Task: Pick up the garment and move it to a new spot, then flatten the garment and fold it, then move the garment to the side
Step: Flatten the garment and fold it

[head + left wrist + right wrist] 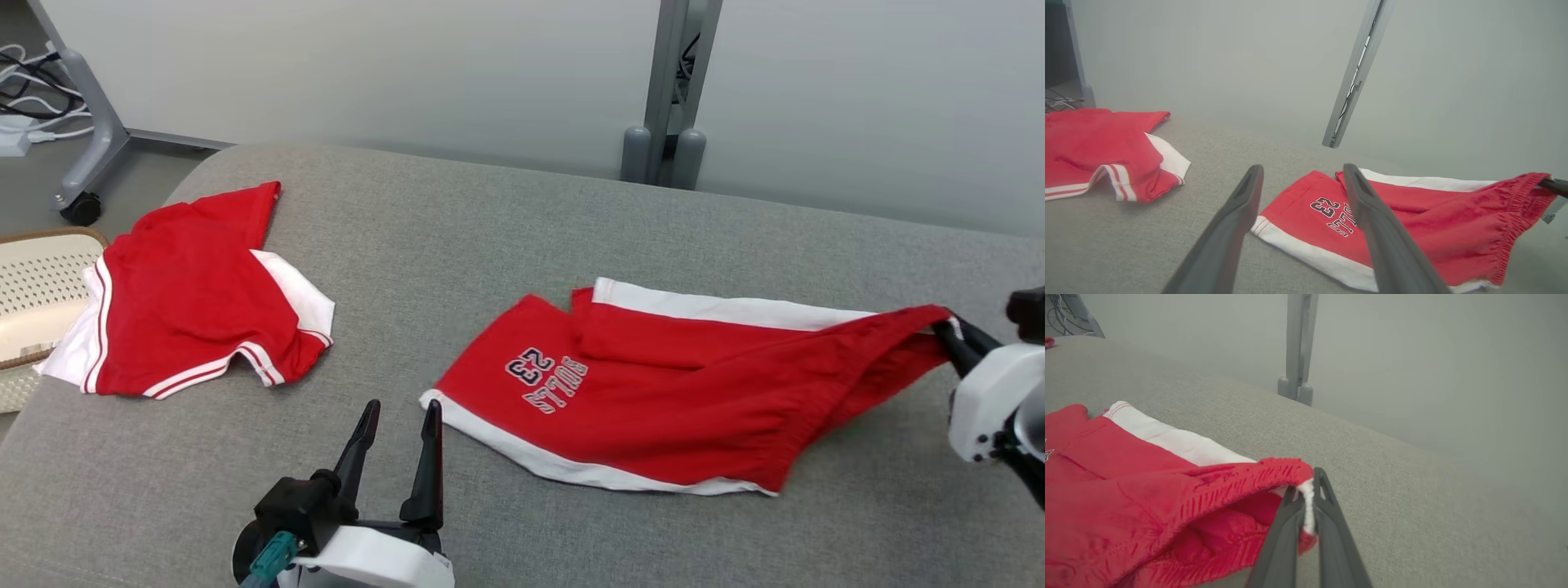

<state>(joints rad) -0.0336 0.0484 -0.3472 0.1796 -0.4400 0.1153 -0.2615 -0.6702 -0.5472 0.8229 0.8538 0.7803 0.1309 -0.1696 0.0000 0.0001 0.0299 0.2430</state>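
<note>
The garment, a pair of red shorts with white hems and "BULLS 23" printed on one leg, lies spread across the grey padded table. My right gripper is shut on the elastic waistband at the shorts' right end and holds that corner a little off the table. In the right wrist view the fingers pinch the waistband's white edge of the shorts. My left gripper stands open just left of the printed leg's hem, nothing between its fingers. The left wrist view shows the shorts beyond the left gripper.
A second red garment with white stripes lies crumpled at the table's left end, also seen as a red heap. A pale perforated basket stands past the left edge. A grey post rises behind the table.
</note>
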